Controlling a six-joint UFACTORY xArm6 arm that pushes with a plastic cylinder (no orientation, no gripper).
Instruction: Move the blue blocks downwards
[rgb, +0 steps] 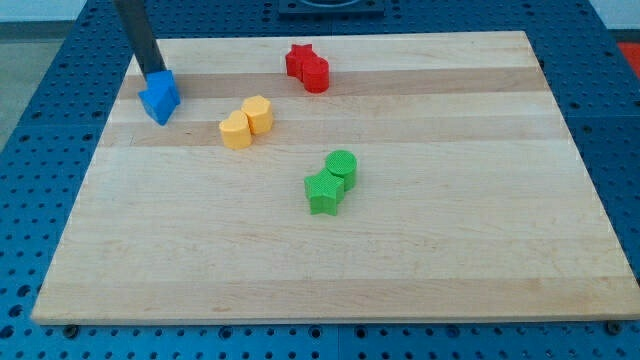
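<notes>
Two blue blocks (159, 97), pressed together, lie near the board's upper left corner. My tip (151, 74) stands at their top edge, touching or almost touching it from the view's top. The dark rod rises from there out of the view's top.
A red star (298, 59) and a red cylinder (316, 74) touch near the top middle. Two yellow blocks (246, 122) sit together right of the blue ones. A green cylinder (341, 166) and a green star (323, 191) touch at the middle of the wooden board (450, 250).
</notes>
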